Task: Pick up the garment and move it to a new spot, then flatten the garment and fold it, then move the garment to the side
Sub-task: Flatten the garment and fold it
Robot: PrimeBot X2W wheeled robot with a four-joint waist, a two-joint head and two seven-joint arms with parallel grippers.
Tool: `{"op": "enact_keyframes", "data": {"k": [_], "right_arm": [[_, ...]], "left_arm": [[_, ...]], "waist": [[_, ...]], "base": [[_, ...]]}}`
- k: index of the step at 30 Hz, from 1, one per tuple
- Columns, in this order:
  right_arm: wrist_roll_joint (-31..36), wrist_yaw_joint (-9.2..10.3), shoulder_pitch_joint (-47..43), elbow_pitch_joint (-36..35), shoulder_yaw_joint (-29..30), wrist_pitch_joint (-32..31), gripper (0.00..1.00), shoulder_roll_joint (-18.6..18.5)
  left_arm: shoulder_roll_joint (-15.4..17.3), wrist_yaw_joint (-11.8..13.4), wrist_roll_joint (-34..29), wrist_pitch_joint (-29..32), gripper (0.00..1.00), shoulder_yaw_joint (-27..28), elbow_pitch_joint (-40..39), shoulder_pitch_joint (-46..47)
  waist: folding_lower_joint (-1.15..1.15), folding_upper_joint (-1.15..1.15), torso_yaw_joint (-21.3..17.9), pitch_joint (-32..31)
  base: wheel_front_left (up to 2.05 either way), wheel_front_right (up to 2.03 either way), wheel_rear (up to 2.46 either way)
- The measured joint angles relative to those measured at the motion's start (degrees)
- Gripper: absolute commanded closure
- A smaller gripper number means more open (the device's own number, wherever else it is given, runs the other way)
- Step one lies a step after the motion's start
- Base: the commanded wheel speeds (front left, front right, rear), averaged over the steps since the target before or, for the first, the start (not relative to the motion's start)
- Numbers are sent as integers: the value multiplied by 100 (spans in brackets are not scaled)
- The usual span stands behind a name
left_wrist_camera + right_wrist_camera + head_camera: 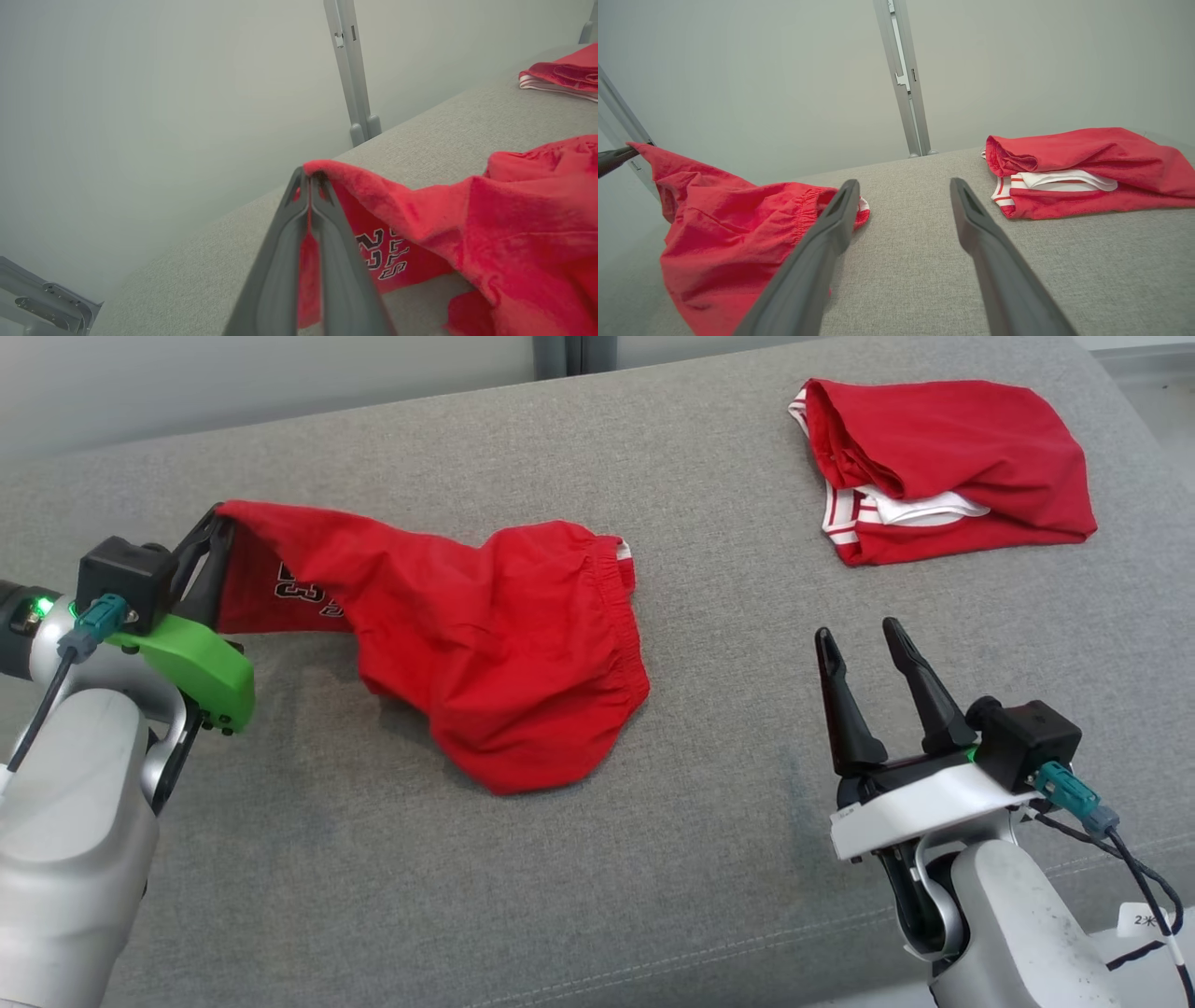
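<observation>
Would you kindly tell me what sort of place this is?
Likely a test room for clothes folding: grey fabric-covered surface, bare pale wall with a metal post, a crumpled red garment and a folded red garment.

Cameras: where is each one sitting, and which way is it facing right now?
Head view: above, looking down on the grey cushion; left tool shut on the shorts, right tool open.
Left wrist view: along its shut fingers, toward the wall.
Right wrist view: low over the cushion, between its open fingers.
Shared: both wrist views catch the shorts and the folded red garment.
</observation>
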State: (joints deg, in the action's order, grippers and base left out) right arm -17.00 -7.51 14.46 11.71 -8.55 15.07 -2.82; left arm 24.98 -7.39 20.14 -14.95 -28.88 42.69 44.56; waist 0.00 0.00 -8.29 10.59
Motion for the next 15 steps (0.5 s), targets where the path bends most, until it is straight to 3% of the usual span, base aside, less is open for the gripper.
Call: {"op": "enact_keyframes", "data": {"k": [1, 3, 15], "right_arm": [[-2, 0, 0, 2, -7, 0, 0, 0], [-3, 0, 1, 7, -8, 0, 0, -1], [32, 0, -46, 75, 46, 0, 0, 1]], "left_arm": [[-2, 0, 16, 0, 28, -2, 46, -19], [-7, 0, 40, 0, 0, 4, 171, -77], [-157, 145, 108, 0, 0, 648, -287, -819]], "waist": [[0, 0, -22, 12], [0, 0, -60, 34], [0, 0, 62, -75]], "base": [[0, 0, 0], [0, 0, 0], [0, 0, 0]]}}
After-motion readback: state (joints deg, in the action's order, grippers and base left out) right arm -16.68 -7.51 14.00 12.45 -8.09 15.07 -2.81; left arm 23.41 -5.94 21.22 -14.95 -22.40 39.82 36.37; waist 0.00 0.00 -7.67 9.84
